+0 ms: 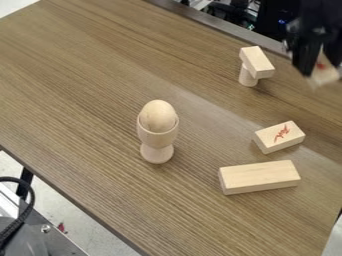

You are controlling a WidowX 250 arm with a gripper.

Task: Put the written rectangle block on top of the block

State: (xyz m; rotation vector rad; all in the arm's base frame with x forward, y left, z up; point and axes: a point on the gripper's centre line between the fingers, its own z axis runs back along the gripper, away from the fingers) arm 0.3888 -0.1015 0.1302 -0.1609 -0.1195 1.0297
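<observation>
Over the counter (pixel 80 100), the hand (pixel 322 66) is closed on a red-marked block (pixel 325 76), its lower end free, presumably for stacking.

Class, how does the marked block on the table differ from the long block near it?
The marked block has red writing on top; the long block is plain on top. The marked block is shorter than the long block. Both are pale, rectangular, and lie flat on the table.
</observation>
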